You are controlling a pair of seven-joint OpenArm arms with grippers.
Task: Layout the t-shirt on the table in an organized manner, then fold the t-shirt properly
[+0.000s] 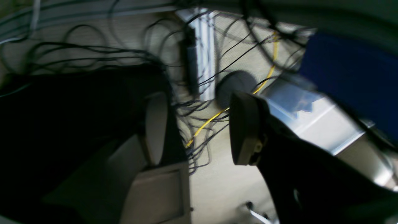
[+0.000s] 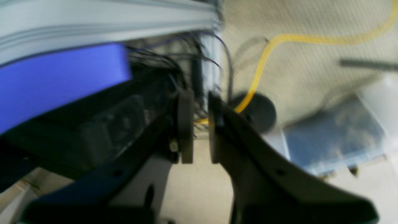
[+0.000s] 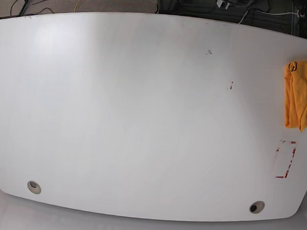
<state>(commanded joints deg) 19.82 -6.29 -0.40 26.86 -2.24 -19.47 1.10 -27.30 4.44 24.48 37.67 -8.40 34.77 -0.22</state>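
T-shirt [image 3: 300, 94] lay bunched at table [image 3: 144, 104] edge. Left gripper [image 1: 199, 130] wide open, right gripper [image 2: 200, 127] nearly closed, both empty. Reach pending.

No text can be read. The t-shirt [image 3: 300, 94] at the table [image 3: 143, 114] edge shows 2 or so black curled marks, possibly lettering, too small to make out.

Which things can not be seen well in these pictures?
- t-shirt, base view: cut off by the right edge, so its shape and lettering are partly lost.
- Both arms: absent from the base view.
- Left gripper and right gripper, wrist views: motion blur; table not shown there.
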